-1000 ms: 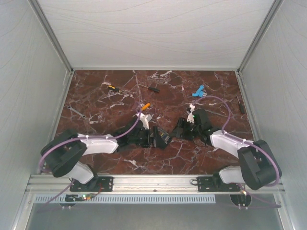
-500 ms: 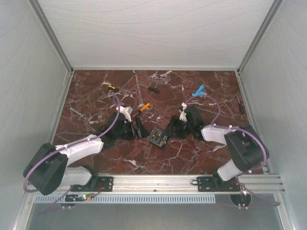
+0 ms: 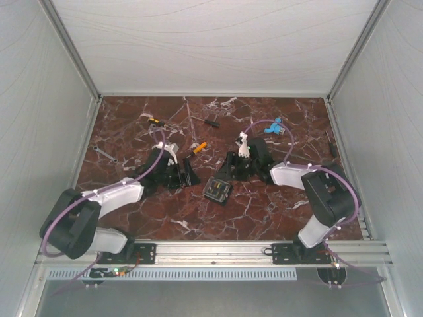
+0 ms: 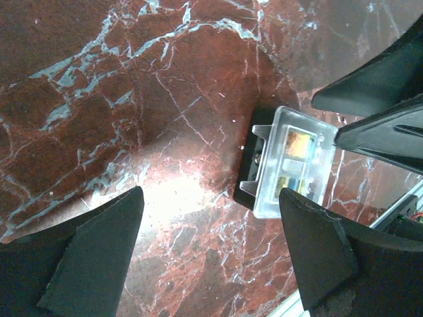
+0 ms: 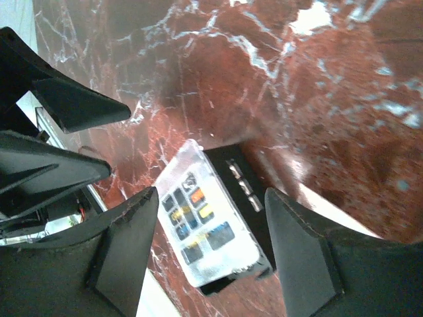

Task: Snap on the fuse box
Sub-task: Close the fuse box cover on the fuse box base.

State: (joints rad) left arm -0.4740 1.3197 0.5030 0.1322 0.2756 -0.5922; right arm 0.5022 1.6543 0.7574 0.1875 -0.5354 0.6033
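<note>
Fuse box [image 3: 217, 190] sits cornerwise on the surface [image 3: 264, 211], just below the gap between the two hands, with a clear lid [image 4: 294, 165] lying over its fuses. It lies toward 4 o'clock from the left hand [image 3: 190, 177] and 7 o'clock from the right hand [image 3: 229, 174], which looks slightly nearer. Both hands are released, grasping nothing.

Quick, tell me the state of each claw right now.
Left claw: open, holding nothing.
Right claw: open, holding nothing.
</note>
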